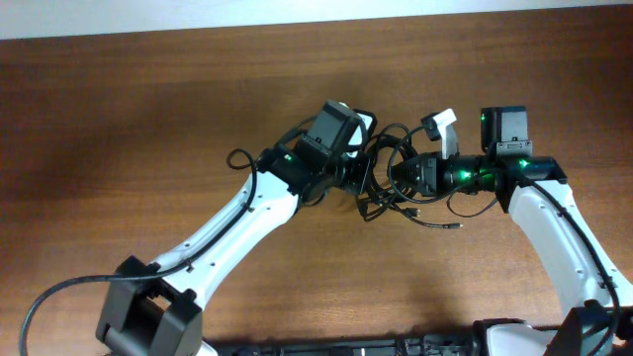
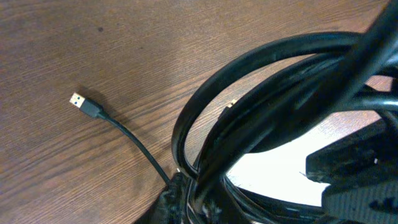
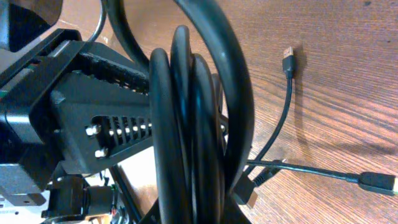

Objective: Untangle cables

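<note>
One dense, indistinct tangle of cables (image 3: 186, 155)

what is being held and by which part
The cables, at their coiled middle: the right gripper looks shut on the loops. Whether the left gripper grips them is unclear.

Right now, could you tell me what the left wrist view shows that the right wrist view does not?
Left wrist only: just one USB plug on the wood. Right wrist only: two plugs lying out, upper plug and lower plug, plus a ribbed black gripper finger against the coil. Shared: the black cable coil, close up, on the wooden table, and a white surface behind it.
</note>
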`<action>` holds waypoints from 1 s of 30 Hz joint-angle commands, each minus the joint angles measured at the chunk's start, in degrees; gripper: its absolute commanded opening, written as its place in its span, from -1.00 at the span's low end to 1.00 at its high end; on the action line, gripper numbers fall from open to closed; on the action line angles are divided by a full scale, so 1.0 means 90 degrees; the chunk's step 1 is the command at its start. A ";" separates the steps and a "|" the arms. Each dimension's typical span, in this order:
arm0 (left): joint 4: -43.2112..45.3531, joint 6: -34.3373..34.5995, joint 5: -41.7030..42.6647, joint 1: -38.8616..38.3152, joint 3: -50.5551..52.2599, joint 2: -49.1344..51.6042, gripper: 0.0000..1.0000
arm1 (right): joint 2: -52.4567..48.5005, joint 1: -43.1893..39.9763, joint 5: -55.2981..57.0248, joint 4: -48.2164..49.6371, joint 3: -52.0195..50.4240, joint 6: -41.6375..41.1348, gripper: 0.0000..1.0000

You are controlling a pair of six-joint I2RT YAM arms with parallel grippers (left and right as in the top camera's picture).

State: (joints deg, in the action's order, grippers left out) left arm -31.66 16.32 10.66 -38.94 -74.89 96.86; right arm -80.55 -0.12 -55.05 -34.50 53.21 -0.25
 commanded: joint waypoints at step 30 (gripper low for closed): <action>0.2101 0.2052 -0.0146 0.0508 -0.0209 -0.0928 -1.00 | 0.0005 0.0882 -0.1302 0.0367 0.0041 0.0163 -0.92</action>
State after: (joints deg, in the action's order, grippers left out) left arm -14.11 34.15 11.92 -34.28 -75.61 86.46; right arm -80.34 6.83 -66.02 -31.42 54.13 -0.40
